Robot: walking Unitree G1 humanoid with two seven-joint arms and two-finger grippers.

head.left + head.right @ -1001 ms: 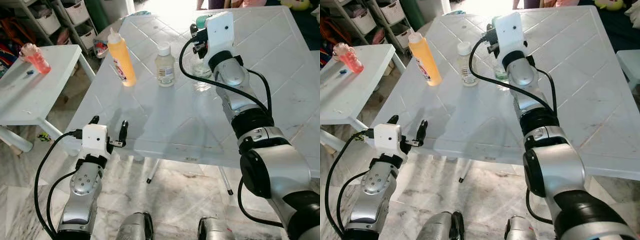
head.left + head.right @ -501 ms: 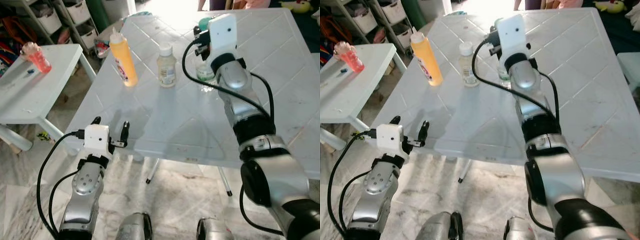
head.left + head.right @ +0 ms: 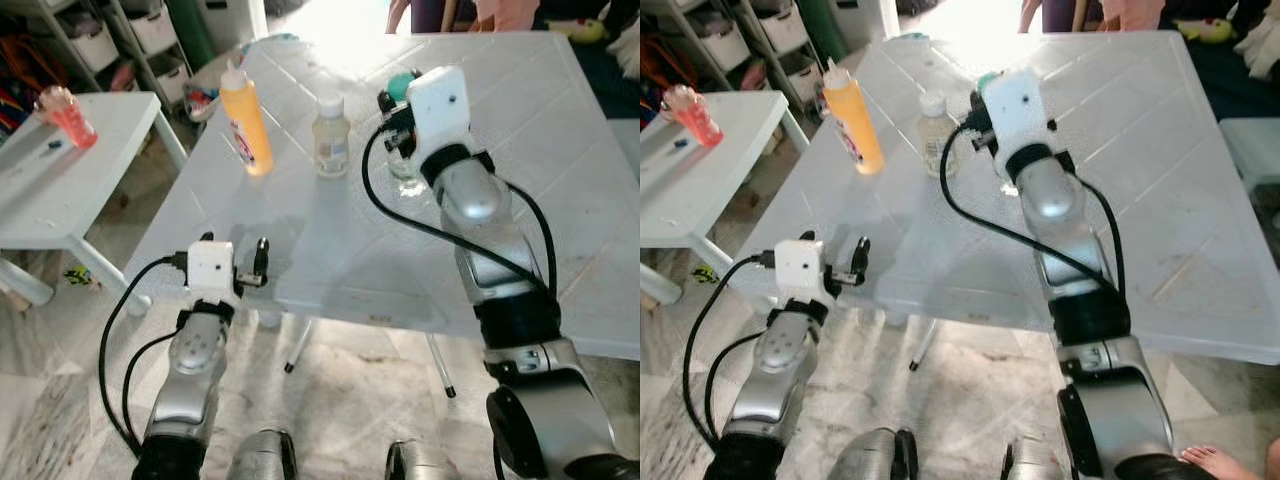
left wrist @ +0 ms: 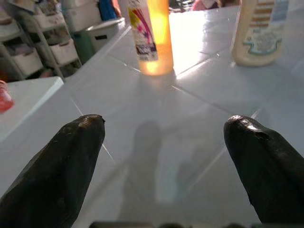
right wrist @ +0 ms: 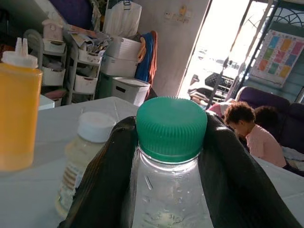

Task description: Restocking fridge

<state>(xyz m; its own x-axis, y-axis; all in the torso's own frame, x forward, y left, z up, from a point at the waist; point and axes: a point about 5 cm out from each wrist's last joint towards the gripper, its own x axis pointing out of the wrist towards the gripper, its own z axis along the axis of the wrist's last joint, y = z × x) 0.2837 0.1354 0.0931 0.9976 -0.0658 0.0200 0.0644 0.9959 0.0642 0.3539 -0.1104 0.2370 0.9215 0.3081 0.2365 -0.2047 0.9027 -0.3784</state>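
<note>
The right gripper (image 5: 168, 190) was closed around the neck of a clear bottle with a green cap (image 5: 171, 126), which was held up above the white table (image 3: 560, 150), to the right of a pale bottle with a white cap (image 3: 330, 137) and an orange squeeze bottle (image 3: 246, 118). In the right wrist view both black fingers (image 5: 102, 175) pressed the bottle just below the cap, one on each side.

To do this step well, I think the grip should remain firm under the cap, so that the smooth plastic does not slip. The bottle should go straight up and stay upright before it is carried to the fridge. The pale bottle stood near, so the lift should avoid it.

The right arm was stretched forward over the table, the gripper tipped a little up. The left gripper (image 4: 166, 142) was held low at the near left edge of the table, the fingers spread apart and holding nothing, pointing toward the orange bottle. A small white side table (image 3: 90, 150) with a pink bottle (image 3: 68, 113) stood far to the left.
</note>
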